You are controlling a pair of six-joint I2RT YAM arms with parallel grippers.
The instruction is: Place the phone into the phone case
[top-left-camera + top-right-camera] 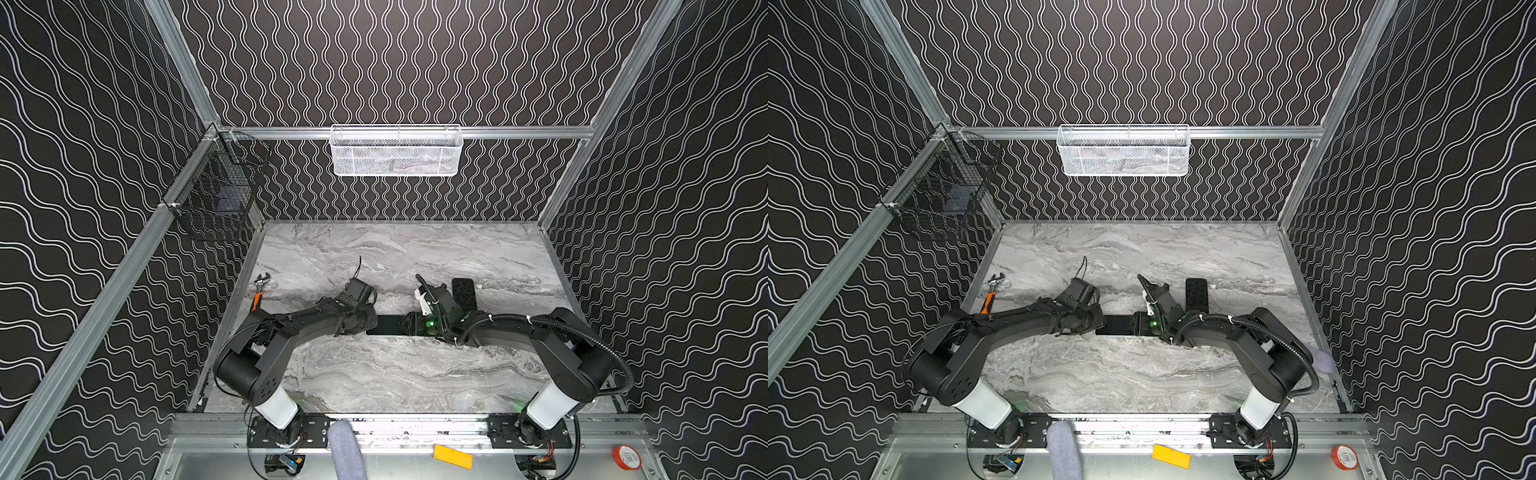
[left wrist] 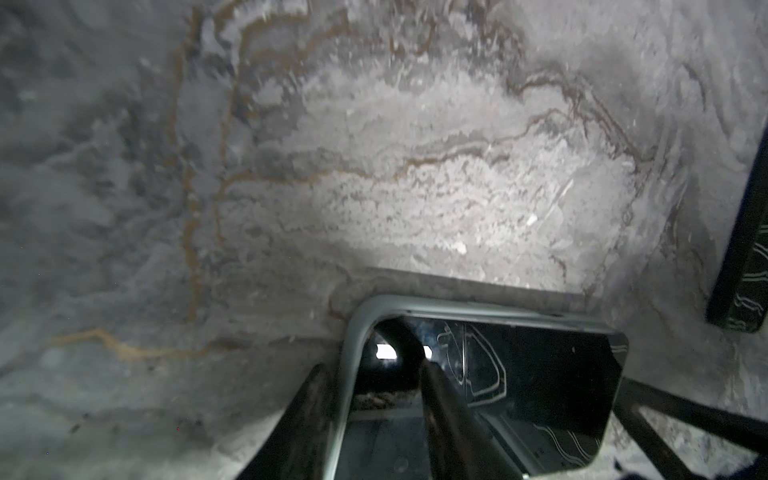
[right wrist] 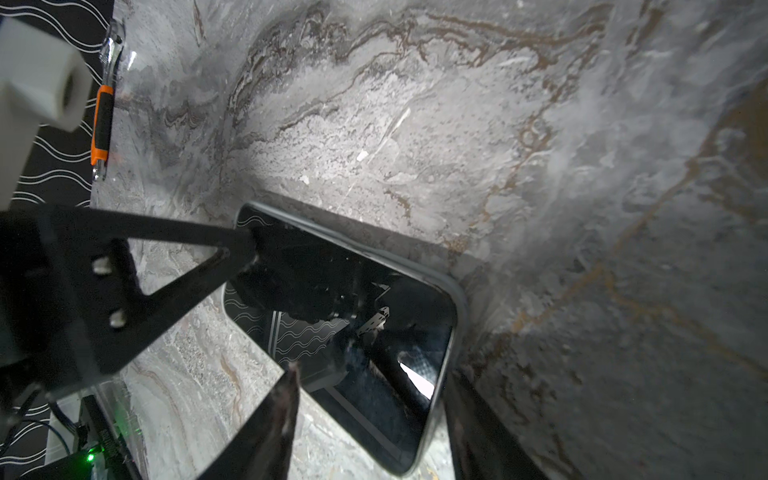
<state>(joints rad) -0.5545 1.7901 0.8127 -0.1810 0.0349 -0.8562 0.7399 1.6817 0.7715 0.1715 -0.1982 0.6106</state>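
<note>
The black, glass-faced phone with a silvery rim (image 1: 388, 325) lies flat on the grey marbled table (image 1: 374, 374). It sits midway between the two arms, with its long axis running left to right in both top views.

The right gripper (image 3: 374, 370) is at the phone's right end. In the right wrist view one finger is over the glass and the other outside the rim, which is not a grip on the phone.

The left gripper (image 2: 370, 365) is at the opposite end with its jaws apart. One finger sits outside the rim and the other over the glass, and I cannot tell whether it is holding anything.

The black, textured, rectangular phone case (image 1: 464, 293) lies just behind the right gripper, on the far side of the phone and clear of it. Its long axis runs front to back, roughly crosswise to the phone's.

The right arm is plainly the nearer one. The coming move probably calls for about a quarter turn of the phone as it travels back toward the case.

A silver adjustable wrench with an orange-and-black handle (image 1: 259, 293) rests well apart at the table's left edge.
</note>
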